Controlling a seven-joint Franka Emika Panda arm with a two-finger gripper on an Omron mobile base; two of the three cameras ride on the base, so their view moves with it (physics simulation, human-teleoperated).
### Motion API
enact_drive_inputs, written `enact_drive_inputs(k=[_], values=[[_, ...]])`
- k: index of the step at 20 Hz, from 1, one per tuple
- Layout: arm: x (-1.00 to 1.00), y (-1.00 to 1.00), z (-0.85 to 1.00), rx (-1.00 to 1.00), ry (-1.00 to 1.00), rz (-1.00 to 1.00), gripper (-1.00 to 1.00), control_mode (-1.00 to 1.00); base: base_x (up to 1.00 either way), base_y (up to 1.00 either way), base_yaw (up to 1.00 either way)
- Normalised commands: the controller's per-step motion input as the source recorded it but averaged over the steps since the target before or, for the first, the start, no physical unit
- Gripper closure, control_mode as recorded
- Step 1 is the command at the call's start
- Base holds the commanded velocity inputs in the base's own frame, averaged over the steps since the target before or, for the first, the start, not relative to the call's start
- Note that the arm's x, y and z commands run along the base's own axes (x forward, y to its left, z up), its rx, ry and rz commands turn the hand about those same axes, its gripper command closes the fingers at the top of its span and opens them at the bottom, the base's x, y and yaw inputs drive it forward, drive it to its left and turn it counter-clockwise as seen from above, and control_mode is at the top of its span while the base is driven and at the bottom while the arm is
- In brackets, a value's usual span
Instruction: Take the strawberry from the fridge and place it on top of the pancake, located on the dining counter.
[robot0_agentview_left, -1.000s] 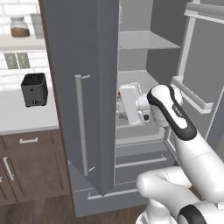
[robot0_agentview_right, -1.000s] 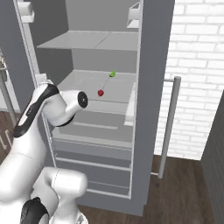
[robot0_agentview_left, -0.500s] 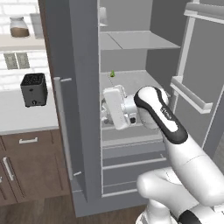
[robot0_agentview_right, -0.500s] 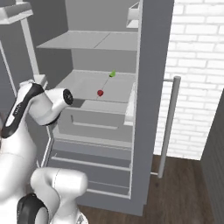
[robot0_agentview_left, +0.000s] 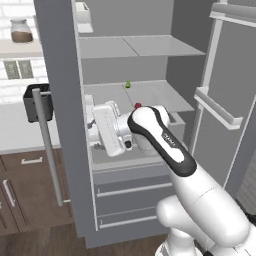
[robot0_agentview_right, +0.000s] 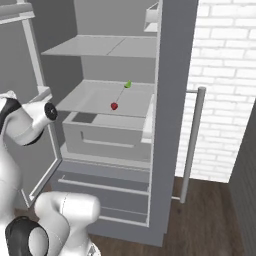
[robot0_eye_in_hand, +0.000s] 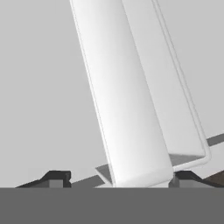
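The fridge (robot0_agentview_left: 65, 100) stands with its doors swung wide, grey shelves on show through the middle of the left base view. There is the strawberry (robot0_agentview_left: 138, 105), a tiny red dot on the middle shelf, peeking just above the white arm's elbow near the centre of the frame. In the right base view the strawberry (robot0_agentview_right: 114, 106) sits clear on that same shelf, centre-left of the frame, with a small green item (robot0_agentview_right: 128, 84) further back and up to its right, the two well apart. Below the shelf a light grey drawer (robot0_agentview_right: 107, 135) juts forward. The tool (robot0_agentview_left: 90, 127) is at the left-centre of the left base view, turned toward the left door's inner side, well left of the strawberry and touching none of the fruit. From the hand view, the two dark fingertips (robot0_eye_in_hand: 57, 177) stand far apart at the bottom edge, so the tool is wide with nothing between them, and a white door bin (robot0_eye_in_hand: 131, 100) slants across the frame right ahead. Out in the upper left of the left base view, a jar (robot0_agentview_left: 21, 31) rests on a ledge and a black appliance (robot0_agentview_left: 35, 102) sits on the counter (robot0_agentview_left: 20, 135) beside the door.
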Motion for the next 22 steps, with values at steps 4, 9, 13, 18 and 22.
enact_drive_inputs(k=[4, 9, 13, 18, 22], values=[[0.0, 0.82, 0.0, 0.0, 0.0, 0.0, -1.0, -1.0, 0.0, 0.0, 0.0], [-0.08, 0.33, 0.01, 0.0, 0.0, 0.04, -1.0, -1.0, 0.0, 0.0, 0.0], [-0.46, -0.33, 0.15, 0.0, -0.04, 0.06, -1.0, -1.0, 0.0, 0.0, 0.0], [-0.44, -0.36, 0.38, 0.0, -0.08, 0.0, -1.0, -1.0, 0.0, 0.0, 0.0], [-0.68, -0.23, 0.37, 0.0, -0.1, 0.0, -1.0, -1.0, 0.0, 0.0, 0.0]])
